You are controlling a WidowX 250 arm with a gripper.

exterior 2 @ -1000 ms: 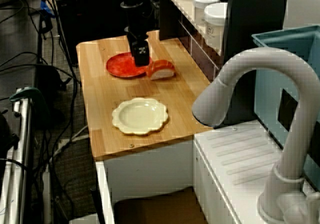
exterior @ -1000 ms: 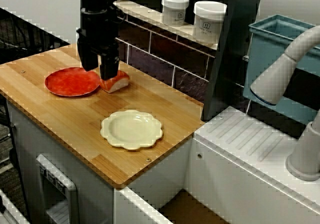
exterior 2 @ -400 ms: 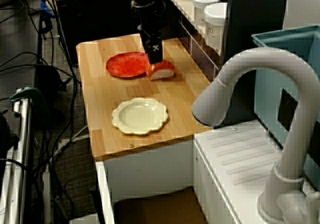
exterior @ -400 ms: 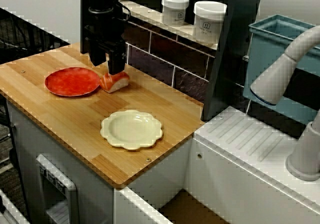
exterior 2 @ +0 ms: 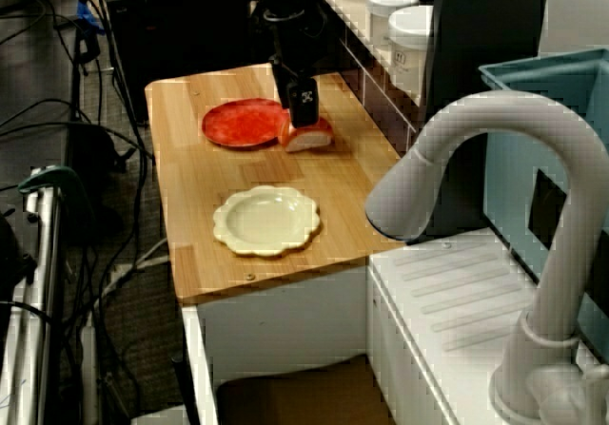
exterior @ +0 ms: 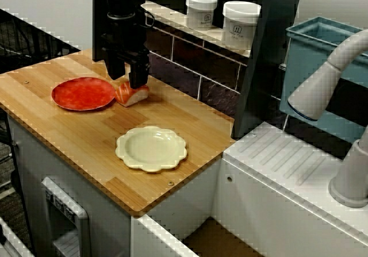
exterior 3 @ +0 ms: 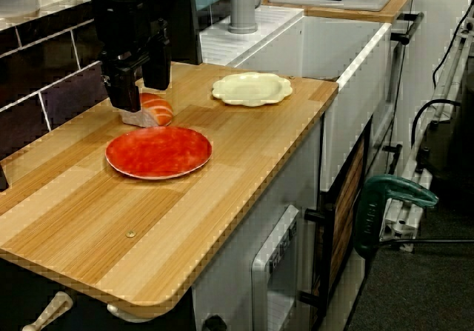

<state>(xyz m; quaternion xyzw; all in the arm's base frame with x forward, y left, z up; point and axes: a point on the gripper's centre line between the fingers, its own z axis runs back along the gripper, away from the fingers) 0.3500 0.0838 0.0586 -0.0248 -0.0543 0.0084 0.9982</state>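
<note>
In the view facing the shelf, my black gripper hangs open right over a salmon sushi piece on the wooden counter, one finger on each side of its top. The view over the faucet shows the gripper just above the sushi. Along the counter, the gripper stands with its fingers spread over the sushi. Whether the fingers touch it I cannot tell. A red plate lies just left of the sushi, and a cream scalloped plate lies nearer the front edge.
Two white jars stand on a shelf above the dark tiled wall behind the gripper. A grey faucet, a teal bin and a white drainboard are to the right.
The gripper has moved from over the red plate's rim toward the wall, to just above the sushi. It stayed open. The plates and sushi have not moved.
</note>
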